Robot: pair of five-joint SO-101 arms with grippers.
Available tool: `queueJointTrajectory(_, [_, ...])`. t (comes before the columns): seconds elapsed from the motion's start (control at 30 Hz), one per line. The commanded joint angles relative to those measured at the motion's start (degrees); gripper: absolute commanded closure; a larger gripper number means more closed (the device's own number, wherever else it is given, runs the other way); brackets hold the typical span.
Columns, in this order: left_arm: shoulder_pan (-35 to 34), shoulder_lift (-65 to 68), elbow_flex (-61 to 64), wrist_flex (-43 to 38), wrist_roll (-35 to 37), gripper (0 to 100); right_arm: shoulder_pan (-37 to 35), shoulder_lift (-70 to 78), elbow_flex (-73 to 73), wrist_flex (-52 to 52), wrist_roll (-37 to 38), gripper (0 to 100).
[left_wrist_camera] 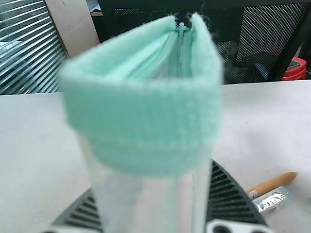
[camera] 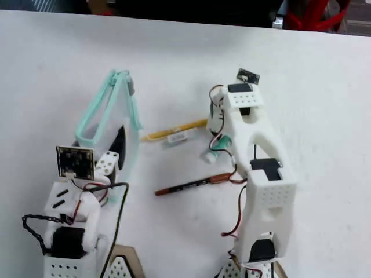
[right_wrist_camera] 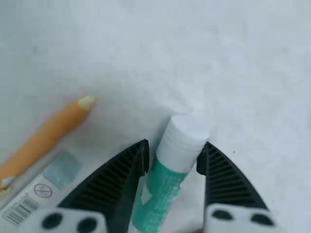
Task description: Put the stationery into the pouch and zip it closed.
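A mint-green pouch with clear sides lies on the white table, its mouth gaping open. My left gripper is shut on its near end; in the left wrist view the pouch stands up between the black fingers. My right gripper is open around a white and teal glue stick, which sits right of the pouch in the high view. An orange pencil and a small labelled packet lie between pouch and right gripper. A red-brown pen lies nearer the front.
The right arm's white body stretches from the front edge towards the table's middle. Red and black cables hang beside it, near the pen's end. The table's far edge meets dark furniture behind.
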Motion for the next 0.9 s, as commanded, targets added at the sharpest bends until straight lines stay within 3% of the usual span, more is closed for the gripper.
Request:
queueJointTrajectory(0.0, [-0.22, -0.22, -0.26, -1.41, -0.09, 80, 0.31, 1.63, -3.25, -0.75, 0.26, 84.1])
queueJointTrajectory(0.2, [-0.22, -0.22, -0.26, -1.41, -0.09, 80, 0.66, 2.95, -6.68, 2.15, 0.62, 98.6])
queueJointTrajectory(0.87, [-0.13, -0.22, -0.26, -1.41, -0.09, 80, 0.66, 1.80, -8.09, 2.51, 0.35, 98.1])
